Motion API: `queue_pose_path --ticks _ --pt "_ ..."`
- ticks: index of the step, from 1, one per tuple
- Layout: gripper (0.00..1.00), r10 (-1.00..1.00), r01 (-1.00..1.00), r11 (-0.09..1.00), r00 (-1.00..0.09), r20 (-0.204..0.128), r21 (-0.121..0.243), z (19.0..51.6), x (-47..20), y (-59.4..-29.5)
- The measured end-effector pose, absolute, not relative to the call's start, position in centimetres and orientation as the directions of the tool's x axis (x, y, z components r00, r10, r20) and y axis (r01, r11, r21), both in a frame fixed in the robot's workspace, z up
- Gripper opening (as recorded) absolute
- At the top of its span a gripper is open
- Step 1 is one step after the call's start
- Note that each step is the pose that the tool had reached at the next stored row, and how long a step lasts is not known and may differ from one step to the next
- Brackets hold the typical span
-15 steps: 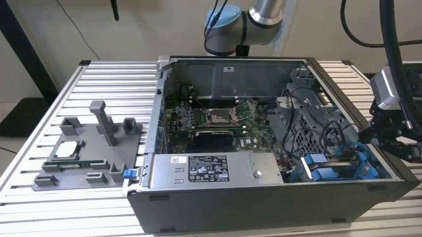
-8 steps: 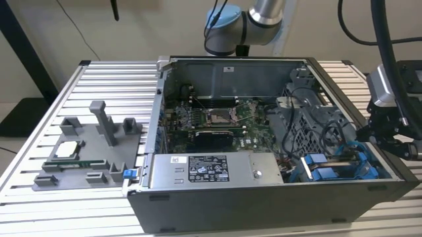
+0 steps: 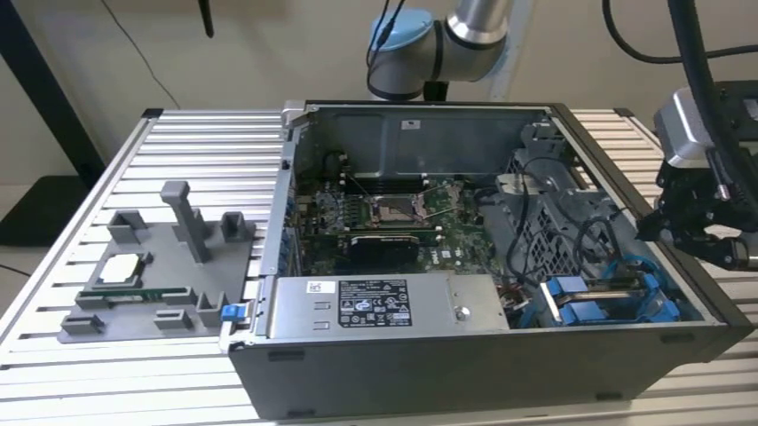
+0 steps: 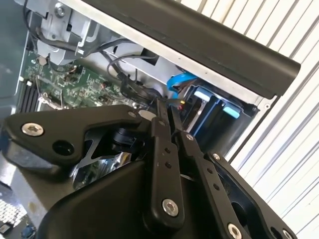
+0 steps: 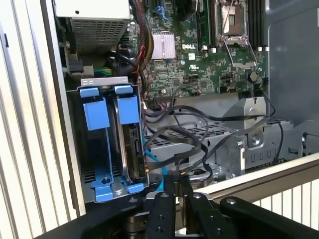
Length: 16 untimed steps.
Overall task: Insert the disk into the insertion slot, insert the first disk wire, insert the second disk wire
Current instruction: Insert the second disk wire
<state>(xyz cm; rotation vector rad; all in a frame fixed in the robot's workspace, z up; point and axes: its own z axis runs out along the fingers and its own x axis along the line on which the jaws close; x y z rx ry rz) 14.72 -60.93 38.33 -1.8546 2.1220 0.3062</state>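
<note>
1. Hanging just past the side wall of the open black computer case point(image 3: 474, 373), the black metal gripper point(image 3: 701, 235) has its two fingers point(image 4: 160, 149) pressed together. I can see nothing between them.
2. The gripper looks down at the rectangular grey metal drive bay with blue plastic tabs point(image 5: 102, 80). I think it is moving slowly there because this is where the work is.
3. This bay is the insertion slot. It sits in the corner of the case, beside the silver power supply box with a black label point(image 3: 373, 306).
4. The flat disk in its bright blue plastic frame point(image 5: 133, 149) seems to stand on its edge inside the bay. It fills the place nearer the green circuit board point(image 5: 199, 59). The place beside it looks empty, with a blue frame around it.
5. A thin blue wire point(image 5: 151, 162) runs beside the disk. I cannot tell if any wire is plugged in.
6. A bunch of loose black wires point(image 5: 199, 144) lies over the grey metal cage next to the bay, close to the gripper tips. I think they could get in the way.
7. The case rests on a ribbed silver metal bench point(image 3: 71, 266). A grey plastic parts tray point(image 3: 142, 293) sits near the bench's left end, well apart from the gripper.
</note>
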Motion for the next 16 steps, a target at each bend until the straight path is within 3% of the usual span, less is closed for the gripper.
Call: queue_pose_path --ticks 4,16 --pt "0.00 -0.925 -0.989 0.141 -0.117 -0.361 -0.040 39.4 14.3 -60.7" --pt "0.00 -0.947 -0.989 0.138 -0.117 -0.299 -0.049 39.5 11.7 -58.6"
